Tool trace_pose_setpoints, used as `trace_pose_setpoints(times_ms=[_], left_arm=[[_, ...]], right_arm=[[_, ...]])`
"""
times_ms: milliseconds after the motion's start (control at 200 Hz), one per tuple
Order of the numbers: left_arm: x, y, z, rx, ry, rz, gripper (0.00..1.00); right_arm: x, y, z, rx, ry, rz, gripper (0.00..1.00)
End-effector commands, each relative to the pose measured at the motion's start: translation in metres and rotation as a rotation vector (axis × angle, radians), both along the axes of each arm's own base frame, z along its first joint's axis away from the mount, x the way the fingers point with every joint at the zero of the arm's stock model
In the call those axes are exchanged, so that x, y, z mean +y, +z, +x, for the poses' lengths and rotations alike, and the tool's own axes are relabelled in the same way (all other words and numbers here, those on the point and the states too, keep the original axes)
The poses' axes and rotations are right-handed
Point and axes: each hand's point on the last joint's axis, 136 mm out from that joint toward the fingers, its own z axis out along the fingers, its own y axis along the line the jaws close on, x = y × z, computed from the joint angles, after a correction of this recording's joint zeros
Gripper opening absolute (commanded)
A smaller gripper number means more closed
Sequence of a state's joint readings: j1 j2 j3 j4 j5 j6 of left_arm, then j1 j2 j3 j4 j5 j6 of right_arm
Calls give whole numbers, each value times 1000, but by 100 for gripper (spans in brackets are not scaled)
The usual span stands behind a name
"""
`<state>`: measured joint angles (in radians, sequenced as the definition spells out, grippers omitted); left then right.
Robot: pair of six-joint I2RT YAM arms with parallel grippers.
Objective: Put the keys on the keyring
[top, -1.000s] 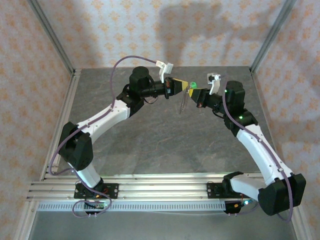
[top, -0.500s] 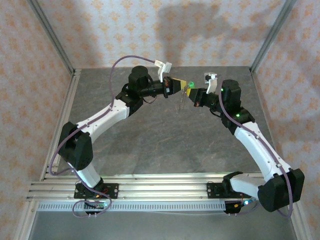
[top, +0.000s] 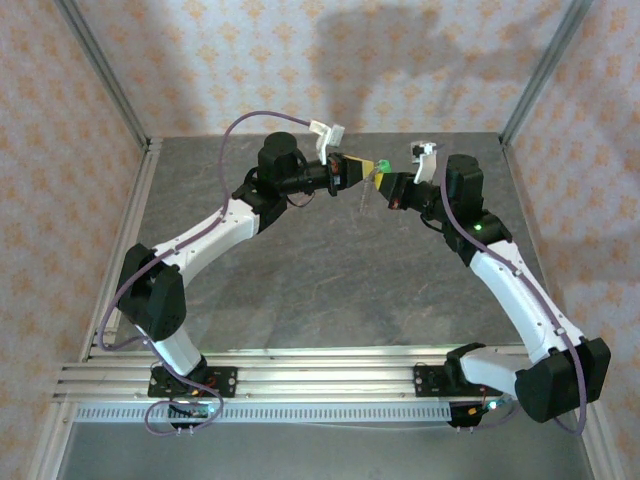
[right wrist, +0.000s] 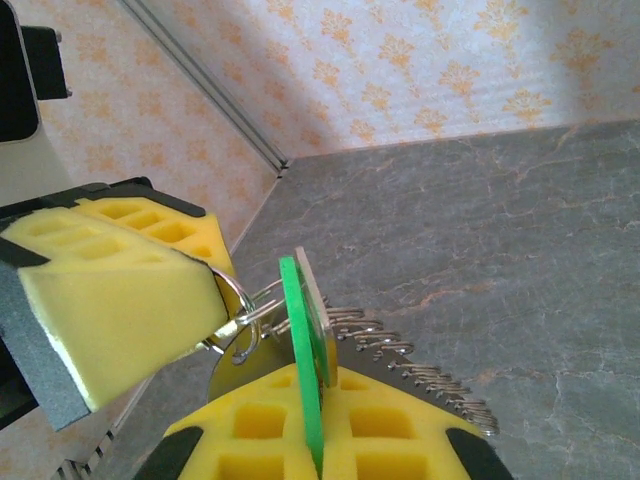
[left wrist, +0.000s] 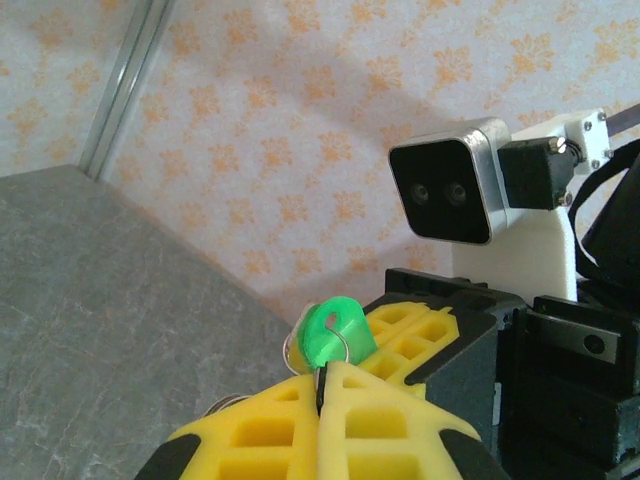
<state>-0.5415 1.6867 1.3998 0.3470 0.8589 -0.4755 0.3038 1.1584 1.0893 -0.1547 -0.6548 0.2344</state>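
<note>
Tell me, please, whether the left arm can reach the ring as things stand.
Likely yes: the left jaws seem shut on the ring, right beside the right jaws gripping the green tag.

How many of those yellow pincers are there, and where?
2. The left pincer, pinching the keyring, and the right pincer, clamping a green tag, meet tip to tip above the far half of the table.

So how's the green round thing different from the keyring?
The green tag is a flat, bright green disc; the keyring is a thin, shiny wire loop. The green tag is clamped edge-on between the fingers of the right gripper; the keyring is pinched at the tip of the left gripper. Both are held up above the table, right beside each other, between two shut grippers.
</note>
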Motion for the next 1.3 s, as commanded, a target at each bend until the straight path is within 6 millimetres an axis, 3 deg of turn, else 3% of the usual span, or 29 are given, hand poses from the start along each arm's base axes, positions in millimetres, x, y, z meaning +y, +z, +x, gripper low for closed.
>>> trace_pose_setpoints(times_ms=[0,100,140,340,575,771,946,1146,1296], left_arm=[[13,23,-1,-51,49,-18,19],[25,25,8,-38,134,-29,36],[32,26,13,-34,177,-31,41],[68,25,30,14,353,-39,48],[100,12,39,54,475,-9,49],[111,5,38,75,503,8,49],[118,5,35,74,516,20,49],[118,2,34,83,511,29,49],[120,-1,31,87,512,31,49]], right_arm=[[-27,22,21,-46,-138,6,0],[-25,21,21,-34,-125,-13,0],[-24,10,27,-1,-120,-30,0],[-18,-9,41,54,-98,-73,0],[-7,-32,70,102,-70,-110,0],[7,-53,102,155,-22,-135,0],[14,-76,118,203,-3,-153,0],[19,-120,121,296,4,-155,0],[19,-167,103,381,-11,-144,0]])
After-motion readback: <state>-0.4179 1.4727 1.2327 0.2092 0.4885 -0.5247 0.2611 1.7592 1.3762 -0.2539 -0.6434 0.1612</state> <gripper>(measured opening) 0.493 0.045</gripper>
